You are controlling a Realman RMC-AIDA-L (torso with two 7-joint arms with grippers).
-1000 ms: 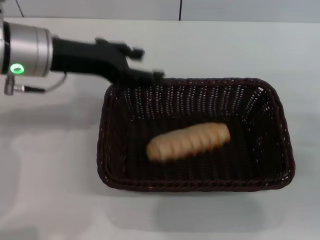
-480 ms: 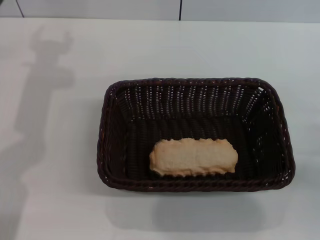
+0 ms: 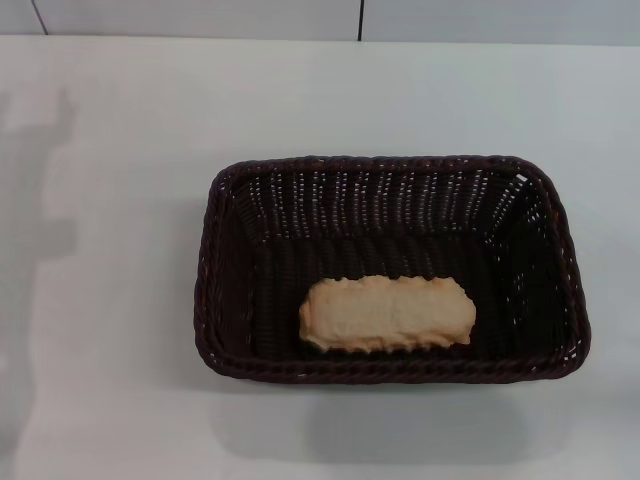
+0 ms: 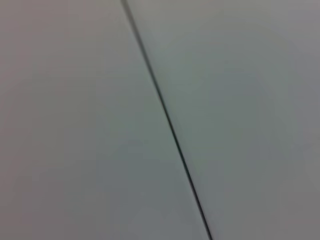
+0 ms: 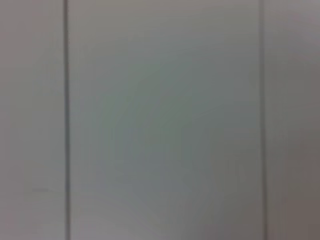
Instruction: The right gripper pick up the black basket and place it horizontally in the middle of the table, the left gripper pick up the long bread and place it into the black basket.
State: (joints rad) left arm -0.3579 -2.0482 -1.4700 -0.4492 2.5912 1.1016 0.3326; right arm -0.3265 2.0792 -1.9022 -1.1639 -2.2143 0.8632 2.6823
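Observation:
The black basket [image 3: 232, 200] lies lengthwise across the middle of the white table [image 3: 110, 400] in the head view. The long bread [image 3: 388, 314] lies flat inside it, near the front wall, with its plain pale beige side and scalloped edges up. Neither gripper shows in any view. Only a faint shadow of the left arm falls on the table at the far left. The left wrist view and the right wrist view show only plain pale panels with thin dark seams.
A wall of pale panels [image 3: 200, 15] with dark seams runs behind the table's far edge. Bare tabletop surrounds the basket on all sides.
One second ago the left gripper was over the basket's back left corner; it has since drawn away out of view to the left. The bread rolled from ridged side to plain side up, then stayed still.

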